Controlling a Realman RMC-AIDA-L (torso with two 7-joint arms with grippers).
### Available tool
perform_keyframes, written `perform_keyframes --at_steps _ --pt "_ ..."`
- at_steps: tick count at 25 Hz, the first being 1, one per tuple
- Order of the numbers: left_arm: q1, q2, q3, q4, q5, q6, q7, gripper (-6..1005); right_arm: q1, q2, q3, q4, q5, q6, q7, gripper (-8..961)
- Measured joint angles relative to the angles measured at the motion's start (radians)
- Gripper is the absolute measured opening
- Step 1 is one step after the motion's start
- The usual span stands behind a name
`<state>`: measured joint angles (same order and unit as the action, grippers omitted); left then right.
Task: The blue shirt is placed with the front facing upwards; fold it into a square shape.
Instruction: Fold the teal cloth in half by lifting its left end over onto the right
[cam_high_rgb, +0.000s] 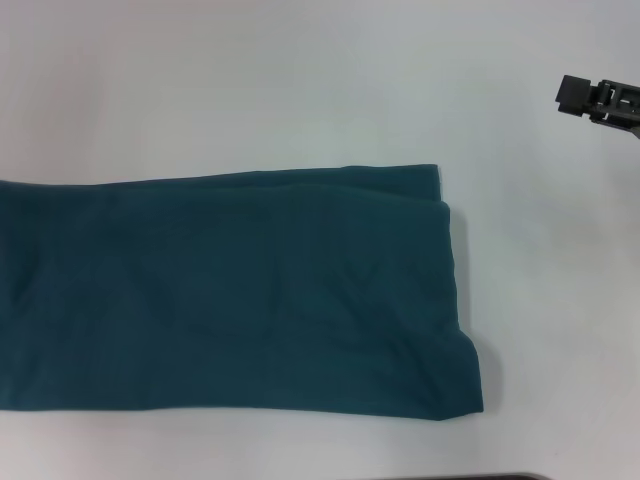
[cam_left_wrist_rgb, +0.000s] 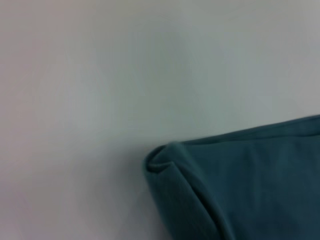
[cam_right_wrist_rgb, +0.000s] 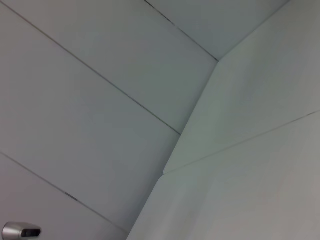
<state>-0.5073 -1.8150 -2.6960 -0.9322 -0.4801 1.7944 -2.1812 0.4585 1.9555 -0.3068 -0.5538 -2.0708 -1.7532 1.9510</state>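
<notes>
The blue shirt (cam_high_rgb: 230, 295) lies flat on the white table (cam_high_rgb: 300, 90) in the head view, folded into a long band that runs off the left edge. Only plain teal cloth shows; no print is visible. Its right end has layered folded edges. A folded corner of the shirt (cam_left_wrist_rgb: 240, 190) shows in the left wrist view. My right gripper (cam_high_rgb: 580, 97) is raised at the far right, well away from the shirt. My left gripper is out of view in every frame.
The right wrist view shows only white wall panels (cam_right_wrist_rgb: 150, 100) and a small metal fitting (cam_right_wrist_rgb: 20, 231). A dark edge (cam_high_rgb: 500, 477) shows at the table's front.
</notes>
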Motion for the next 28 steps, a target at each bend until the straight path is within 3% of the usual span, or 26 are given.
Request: perform_keyframes --at_steps 5,9,23,28 --pt "-0.007 -0.041 -0.016 -0.074 -0.052 0.094 -0.002 16 0.007 0.0 -0.001 0.0 -0.002 0.0 0.0 607" --pt "-0.007 -0.058 -0.023 -0.124 -0.122 0.159 -0.019 16 0.011 0.0 -0.002 0.0 -0.003 -0.004 0.0 606" --pt "0.002 -0.065 -0.005 -0.228 -0.35 0.252 -0.152 17 0.024 0.0 -0.017 -0.001 -0.005 -0.009 0.014 606" --pt "0.015 -0.079 0.034 -0.25 -0.447 0.254 -0.198 16 0.029 0.0 -0.033 -0.001 -0.003 -0.009 0.015 606"
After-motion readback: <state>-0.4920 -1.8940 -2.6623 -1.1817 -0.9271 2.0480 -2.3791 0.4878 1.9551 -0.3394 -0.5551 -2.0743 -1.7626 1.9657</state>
